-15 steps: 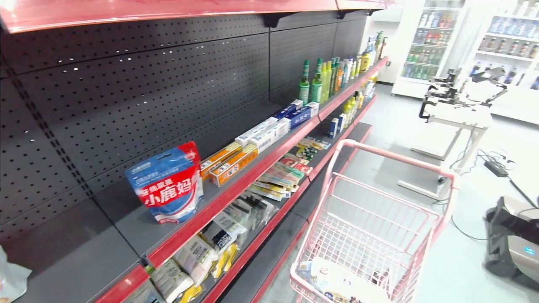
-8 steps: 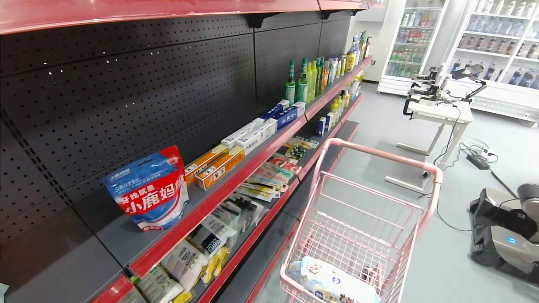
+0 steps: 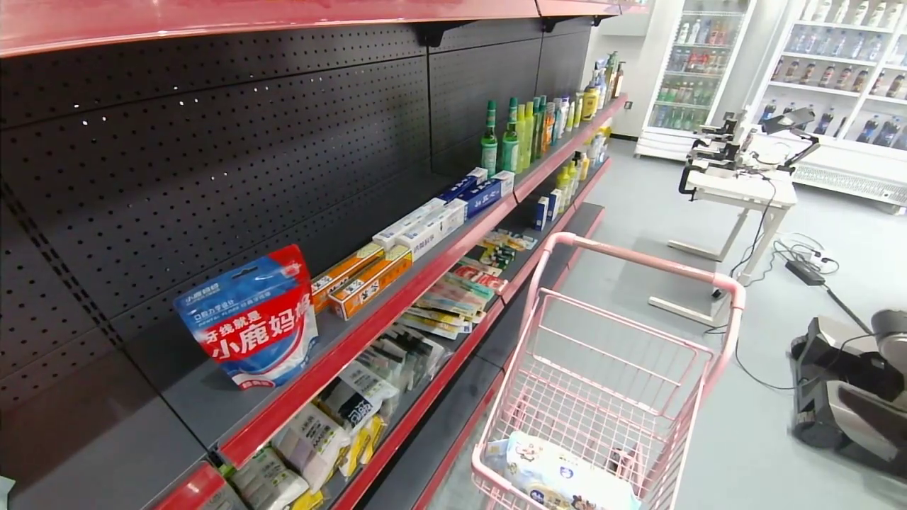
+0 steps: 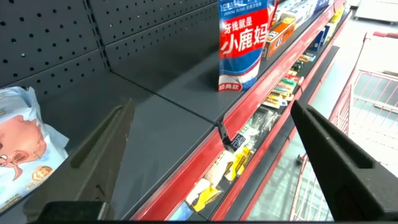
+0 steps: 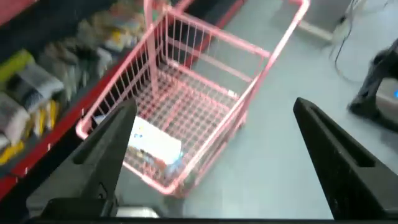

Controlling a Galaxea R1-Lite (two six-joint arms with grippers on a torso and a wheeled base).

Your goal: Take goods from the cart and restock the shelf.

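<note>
Far left, a white cartoon-print pack (image 4: pixel 18 149) is lying on the grey shelf (image 3: pixel 177 404), nr the black pegboard (image 3: pixel 212 142) at its back. L gripper (image 4: pixel 212 109) is hovering over the same shelf beside that pack, fingers spread wide w/ nothing btwn them.

Further right, a blue-and-red pouch (image 3: pixel 248 315) is standing upright nr the shelf's red front edge. Next to it, orange boxes (image 3: pixel 368 278) are lying in a row, then white & blue boxes (image 3: pixel 439 219). Beyond those, green bottles (image 3: pixel 510 138) are standing upright. The lower tiers are holding flat packets (image 3: pixel 340 418).

The pink cart (image 3: pixel 641 258) is sitting just beside the shelf. A wipes pack (image 3: pixel 567 478) is lying flat on the cart's bottom, at the end nearest the robot. R gripper (image 5: pixel 214 107) is hanging short of the cart, on the robot's side of it, fingers spread apart & holding nothing.

Right of the cart, a white table (image 3: pixel 744 191) is standing w/ cables (image 3: pixel 801 255) trailing beside it. Drinks fridges (image 3: pixel 694 64) are standing behind it.
</note>
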